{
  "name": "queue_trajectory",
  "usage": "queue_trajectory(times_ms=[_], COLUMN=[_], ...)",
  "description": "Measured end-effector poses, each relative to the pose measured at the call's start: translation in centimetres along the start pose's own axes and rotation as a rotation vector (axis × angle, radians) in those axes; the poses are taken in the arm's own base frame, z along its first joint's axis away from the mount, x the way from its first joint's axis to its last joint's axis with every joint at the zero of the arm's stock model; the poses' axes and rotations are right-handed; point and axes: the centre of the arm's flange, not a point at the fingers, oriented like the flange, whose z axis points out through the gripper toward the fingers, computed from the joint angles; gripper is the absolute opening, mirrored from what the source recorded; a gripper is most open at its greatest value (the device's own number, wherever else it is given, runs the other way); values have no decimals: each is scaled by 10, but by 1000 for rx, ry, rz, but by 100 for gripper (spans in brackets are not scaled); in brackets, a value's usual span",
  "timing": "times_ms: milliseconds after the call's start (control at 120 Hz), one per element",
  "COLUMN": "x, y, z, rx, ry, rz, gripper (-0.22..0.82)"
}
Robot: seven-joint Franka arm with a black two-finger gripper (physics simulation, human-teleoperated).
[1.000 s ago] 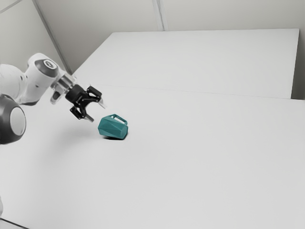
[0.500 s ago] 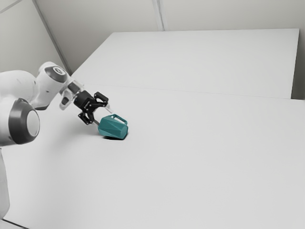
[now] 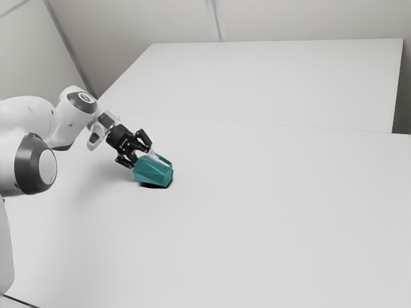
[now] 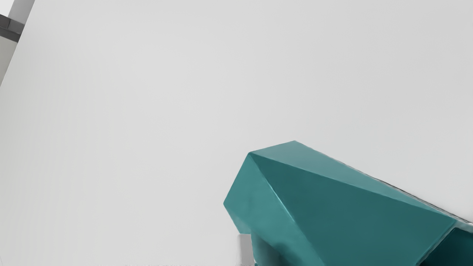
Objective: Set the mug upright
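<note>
The teal faceted mug (image 3: pixel 153 172) lies on its side on the white table, with its handle (image 3: pixel 166 160) up on the far side. My black gripper (image 3: pixel 143 160) is right at the mug's end nearest the arm, overlapping its upper edge beside the handle. In the wrist view the mug (image 4: pixel 343 192) shows its angular side and part of its dark opening. A grey piece of the gripper (image 4: pixel 246 249) is against the mug's side there. The mug hides the rest of the contact, so the hold is unclear.
The white table (image 3: pixel 257 218) extends around the mug. Behind it rises a large white panel (image 3: pixel 270 83). The arm's links (image 3: pixel 38 147) stand at the exterior view's left.
My gripper has come down and toward the exterior view's right, from above and beside the mug to right against it. The mug lies as before.
</note>
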Motion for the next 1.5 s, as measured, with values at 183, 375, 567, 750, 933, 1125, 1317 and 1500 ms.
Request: queue_trajectory(times_ms=[183,375,567,750,933,1125,1317,1500], x=[1,3,8,38,83,125,156,174], y=[-17,-45,-68,-113,-141,-144,-129,-117], z=[-5,1,5,-8,8,19,45,72], rx=[-10,-32,-84,-281,-540,-713,-778,-791], ry=[-17,-24,-44,-98,-144,-184,-214,-246], rz=[28,71,112,217,359,471,543,594], gripper=[-9,-15,-17,-18,-18,-18,-18,-18])
